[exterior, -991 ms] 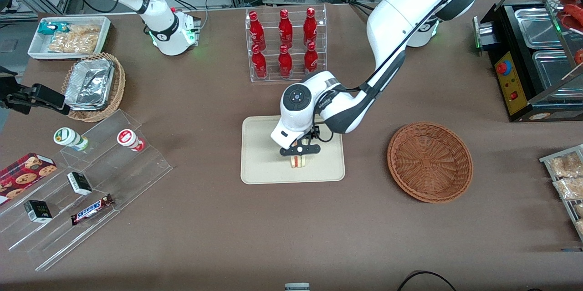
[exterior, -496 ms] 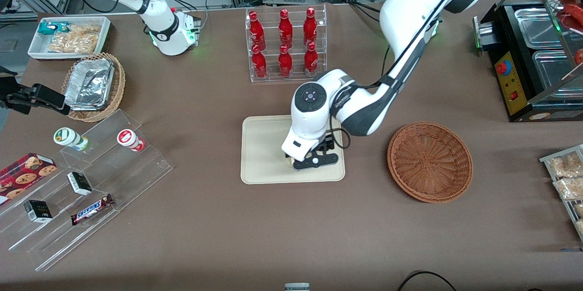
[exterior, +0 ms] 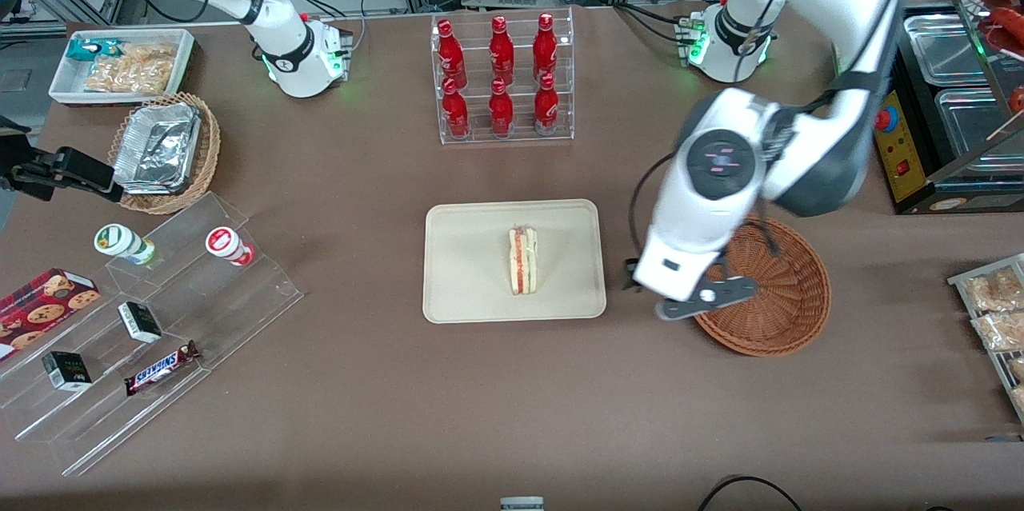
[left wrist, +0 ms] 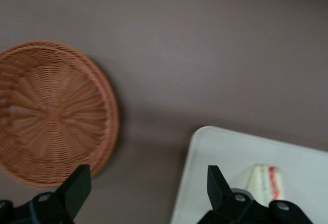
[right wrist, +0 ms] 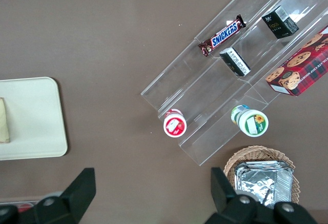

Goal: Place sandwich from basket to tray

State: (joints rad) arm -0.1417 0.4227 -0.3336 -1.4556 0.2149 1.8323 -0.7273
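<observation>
The sandwich point(exterior: 523, 260), a pale wedge with a red filling stripe, lies on the cream tray point(exterior: 472, 287) near its middle; the wrist view shows the sandwich point(left wrist: 262, 182) on the tray point(left wrist: 220, 147) too. The reddish-brown wicker basket point(exterior: 780, 311) sits beside the tray toward the working arm's end, and the basket point(left wrist: 48, 111) holds nothing. My gripper point(exterior: 704, 297) hangs raised over the table between tray and basket, above the basket's rim. It is open, with nothing between the fingers point(left wrist: 77, 185).
A clear rack of red bottles point(exterior: 502, 75) stands farther from the camera than the tray. A stepped acrylic shelf with snacks point(exterior: 152, 319) and a tan basket of foil containers point(exterior: 164, 147) lie toward the parked arm's end. A black food warmer point(exterior: 936, 95) stands at the working arm's end.
The gripper let go of the sandwich on the tray, rose and swung away toward the basket. The sandwich stays on the tray, now uncovered.
</observation>
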